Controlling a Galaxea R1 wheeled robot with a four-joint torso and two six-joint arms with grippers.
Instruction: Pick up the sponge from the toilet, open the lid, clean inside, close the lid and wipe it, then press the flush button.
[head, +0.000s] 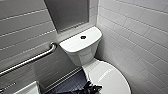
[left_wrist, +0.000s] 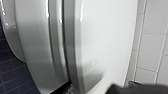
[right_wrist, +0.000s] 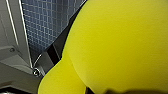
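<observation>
The white toilet (head: 80, 45) stands in the tiled corner with its lid (head: 110, 77) down. The dark round flush button (head: 83, 37) sits in the middle of the tank top. My left gripper (head: 92, 88) is a dark shape at the lid's near left edge, and it stands open. In the left wrist view the lid (left_wrist: 105, 37) and the seat rim under it show very close. The bright yellow sponge (right_wrist: 112, 45) looms large in the right wrist view, with my right gripper (right_wrist: 105, 90) shut on it.
A steel grab bar (head: 32, 60) runs along the left wall. A dark panel (head: 67, 12) is set in the wall behind the tank. White tiled walls close in on both sides. The floor (head: 72, 83) left of the bowl is dark small tile.
</observation>
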